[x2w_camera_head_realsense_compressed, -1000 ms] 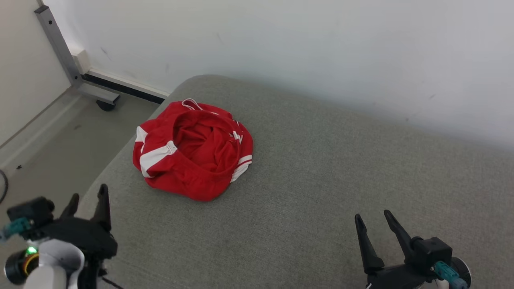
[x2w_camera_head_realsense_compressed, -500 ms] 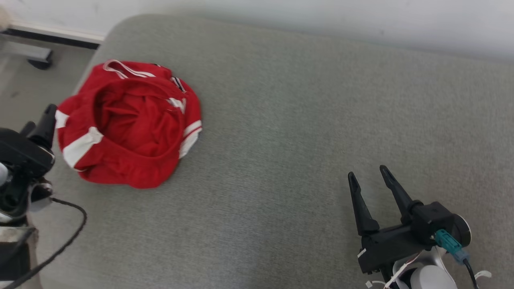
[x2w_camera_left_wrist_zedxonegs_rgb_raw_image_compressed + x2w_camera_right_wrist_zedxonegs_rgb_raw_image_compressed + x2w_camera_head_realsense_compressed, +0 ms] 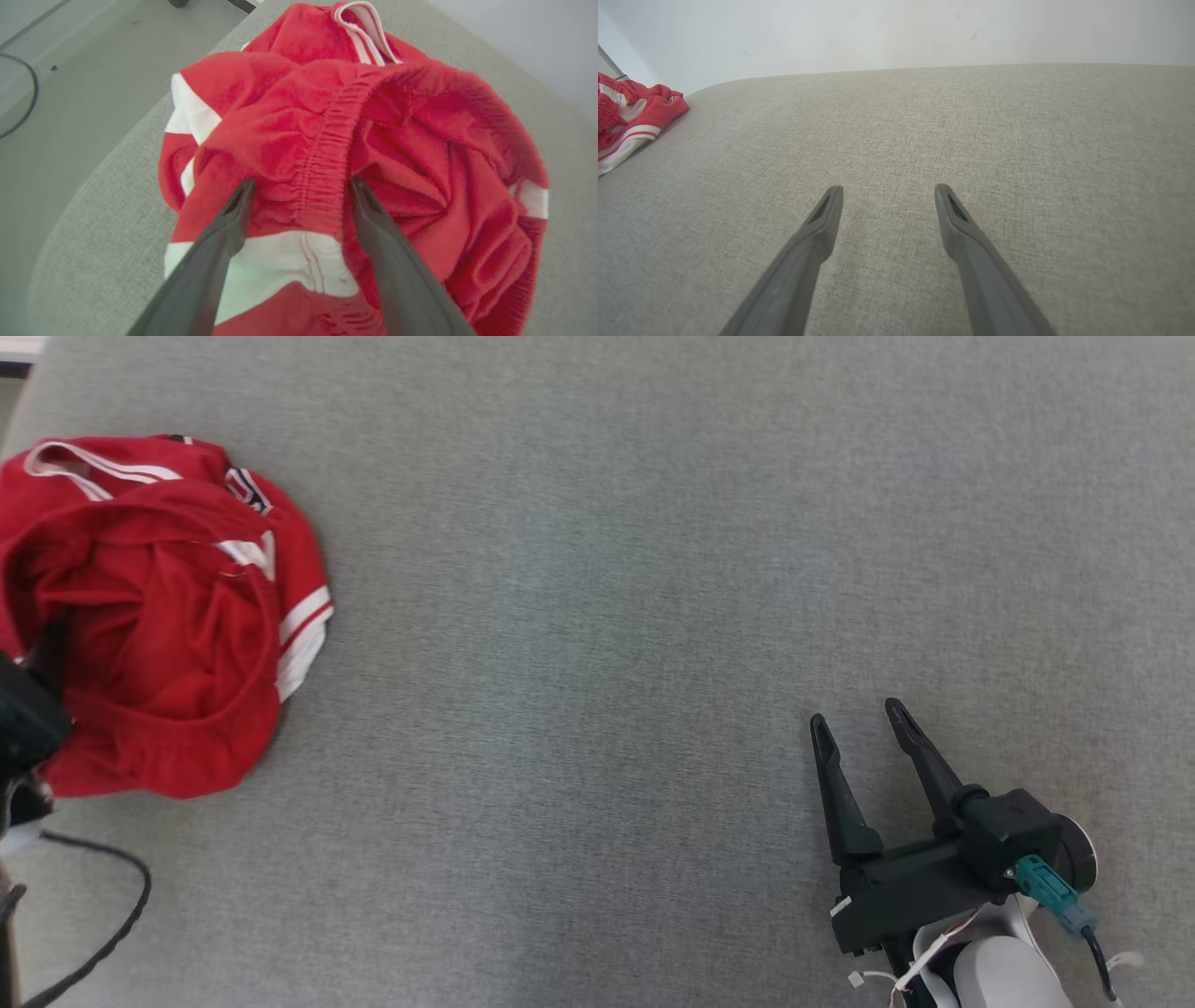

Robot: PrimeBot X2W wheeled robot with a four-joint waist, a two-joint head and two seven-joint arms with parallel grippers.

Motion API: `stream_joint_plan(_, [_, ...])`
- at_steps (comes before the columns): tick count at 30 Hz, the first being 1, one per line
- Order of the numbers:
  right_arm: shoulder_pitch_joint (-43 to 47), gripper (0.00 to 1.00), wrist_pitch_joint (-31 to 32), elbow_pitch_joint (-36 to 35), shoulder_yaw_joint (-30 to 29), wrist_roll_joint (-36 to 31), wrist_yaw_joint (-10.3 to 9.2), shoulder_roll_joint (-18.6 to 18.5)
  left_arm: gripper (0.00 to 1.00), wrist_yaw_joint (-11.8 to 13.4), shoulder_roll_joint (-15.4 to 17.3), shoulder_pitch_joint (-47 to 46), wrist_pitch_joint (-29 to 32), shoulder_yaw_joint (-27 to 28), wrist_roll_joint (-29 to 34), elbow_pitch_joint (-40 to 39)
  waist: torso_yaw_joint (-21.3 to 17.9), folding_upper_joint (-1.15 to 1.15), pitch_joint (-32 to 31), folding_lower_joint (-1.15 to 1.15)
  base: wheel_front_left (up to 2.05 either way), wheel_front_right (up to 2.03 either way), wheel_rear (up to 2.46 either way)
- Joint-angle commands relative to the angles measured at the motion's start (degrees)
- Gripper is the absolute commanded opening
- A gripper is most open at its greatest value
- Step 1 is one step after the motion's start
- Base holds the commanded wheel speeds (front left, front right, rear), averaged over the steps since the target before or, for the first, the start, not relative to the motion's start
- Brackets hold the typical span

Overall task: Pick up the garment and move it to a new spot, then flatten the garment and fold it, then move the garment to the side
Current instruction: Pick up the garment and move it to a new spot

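The left gripper (image 3: 299, 186) stood with its fingers spread wide and nothing between them gripped. Its tips were down at the cloth, one on each side of the gathered elastic waistband (image 3: 327, 154). Whether they pressed into the fabric could not be told. That ridge ran away from the wrist, roughly in line with the fingers, so a closing pinch would probably take it across its width.

Beyond the tips, the red shorts (image 3: 168, 616) lay crumpled in a rounded heap with white stripes showing. The heap had no clear long axis of its own. It sat near the left end of the grey cushion (image 3: 597, 616), close to that edge.

The right gripper (image 3: 851, 714), also parted and empty, hung over bare upholstery well apart from the heap, which lay far off to its left. By that layout the left arm was plainly the nearer one for the pick.
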Motion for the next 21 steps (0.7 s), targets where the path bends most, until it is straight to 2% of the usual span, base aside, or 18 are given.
stream_joint_plan(1, [-0.5,1.00,-0.3,0.0,0.1,0.3,-0.10,-0.1,1.00,0.5,0.8,0.8,-0.2,-0.3,1.1,-0.2,-1.2,-0.01,1.1,-0.01,0.00,0.00,0.00])
stream_joint_plan(5, [-0.9,1.00,-0.4,0.2,0.4,0.5,-0.10,-0.1,1.00,2.8,2.0,2.9,-0.1,-1.2,4.0,0.1,-1.6,-0.01,1.5,-0.01,0.00,0.00,0.00])
stream_joint_plan(10, [-1.3,1.00,-0.6,0.8,0.6,1.2,-0.10,-0.1,1.00,3.6,1.3,4.1,-0.1,-1.4,4.0,0.4,-2.0,-0.01,1.6,-0.01,0.00,0.00,0.00])
stream_joint_plan(11, [-1.3,1.00,-0.7,0.9,0.6,1.4,-0.10,-0.1,0.37,3.5,1.0,4.1,-0.1,-1.5,3.7,0.4,-2.0,-0.01,1.5,-0.01,0.00,0.00,0.00])
stream_joint_plan(12, [-1.4,1.00,-0.7,1.1,0.7,1.5,-0.10,-0.1,0.04,3.4,1.0,4.1,-0.4,-1.5,3.6,0.4,-2.0,-0.01,1.4,-0.01,0.00,0.00,0.00])
stream_joint_plan(13, [-1.4,1.00,-0.7,1.3,0.7,1.5,-0.10,-0.1,0.00,3.3,0.9,4.2,-0.4,-1.5,3.5,0.3,-2.0,-0.01,1.2,-0.01,0.00,0.00,0.00])
stream_joint_plan(21, [-0.9,1.00,-2.0,3.4,1.0,3.2,-0.10,-0.1,0.00,1.5,2.3,2.7,-4.8,-1.4,4.0,-2.7,-1.5,-0.01,-3.0,-0.01,0.00,0.00,0.00])
